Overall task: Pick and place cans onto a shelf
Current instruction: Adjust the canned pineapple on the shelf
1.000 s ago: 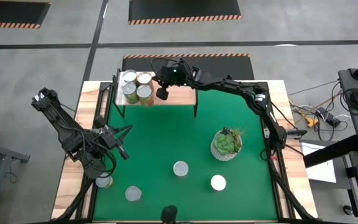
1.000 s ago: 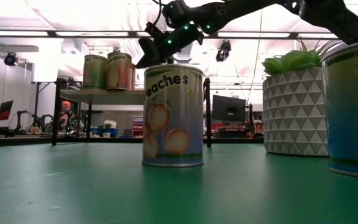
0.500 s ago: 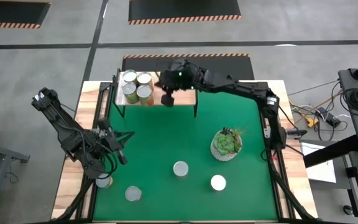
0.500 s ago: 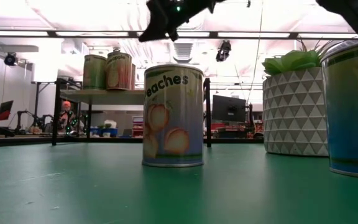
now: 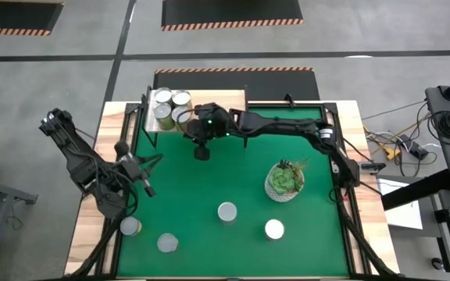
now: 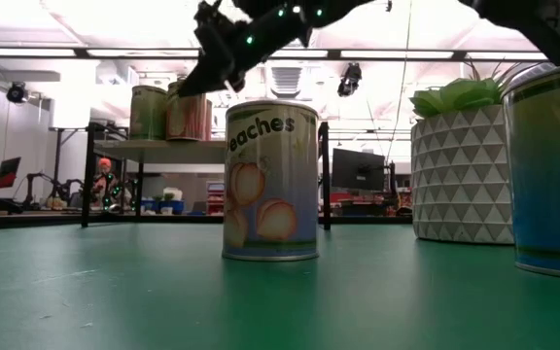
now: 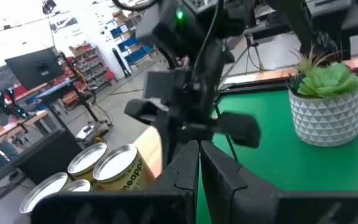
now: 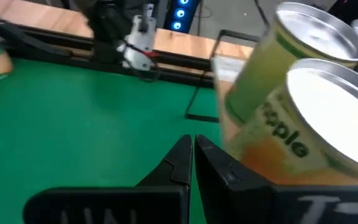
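Peaches can (image 6: 270,181) standing centre foreground on the green mat (image 5: 209,187), three more cans along the lower frame, left fingers (image 5: 145,187) closed empty mid-left, right fingers (image 5: 201,153) closed empty just beside the shelf (image 5: 217,117), four cans (image 5: 170,109) sitting upper left on it.

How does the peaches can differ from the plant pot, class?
The peaches can is a smooth tin with a printed fruit label; the plant pot is white with a raised triangle pattern. The can's top is closed and silvery; the pot is open and holds a green plant. Both stand upright on the green mat.
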Controlling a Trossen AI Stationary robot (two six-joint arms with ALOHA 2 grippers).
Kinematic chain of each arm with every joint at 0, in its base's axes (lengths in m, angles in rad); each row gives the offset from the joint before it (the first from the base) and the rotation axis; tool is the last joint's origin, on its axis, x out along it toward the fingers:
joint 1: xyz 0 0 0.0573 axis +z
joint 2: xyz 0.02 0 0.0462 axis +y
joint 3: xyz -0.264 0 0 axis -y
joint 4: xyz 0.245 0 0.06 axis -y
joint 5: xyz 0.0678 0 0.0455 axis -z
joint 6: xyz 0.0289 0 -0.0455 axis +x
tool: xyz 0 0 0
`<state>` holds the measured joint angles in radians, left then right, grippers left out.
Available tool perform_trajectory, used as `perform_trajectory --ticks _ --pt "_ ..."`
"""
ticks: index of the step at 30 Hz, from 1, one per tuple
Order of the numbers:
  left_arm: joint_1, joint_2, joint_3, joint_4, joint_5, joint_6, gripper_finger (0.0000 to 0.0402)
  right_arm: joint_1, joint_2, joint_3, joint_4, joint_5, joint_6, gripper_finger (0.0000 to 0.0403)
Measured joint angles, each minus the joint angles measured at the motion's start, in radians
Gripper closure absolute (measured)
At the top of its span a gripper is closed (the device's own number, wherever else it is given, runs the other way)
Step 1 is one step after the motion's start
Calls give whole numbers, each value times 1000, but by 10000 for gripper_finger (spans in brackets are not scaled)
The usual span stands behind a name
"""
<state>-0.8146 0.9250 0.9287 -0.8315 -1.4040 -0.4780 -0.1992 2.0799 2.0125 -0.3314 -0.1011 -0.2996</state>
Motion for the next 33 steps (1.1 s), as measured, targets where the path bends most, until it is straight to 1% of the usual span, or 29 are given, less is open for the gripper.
perform_trajectory --ticks 3,11,28,33 --pt "0 -8 0 -4 0 -13 402 -20 15 -1 23 24 -4 394" --pt "0 3 -1 -8 0 -13 402 -56 18 6 60 22 -7 394" --pt "0 3 -2 -8 0 -13 402 -64 18 2 94 24 -27 394" --pt "0 3 -2 -8 0 -14 402 -53 11 1 88 21 -3 394"
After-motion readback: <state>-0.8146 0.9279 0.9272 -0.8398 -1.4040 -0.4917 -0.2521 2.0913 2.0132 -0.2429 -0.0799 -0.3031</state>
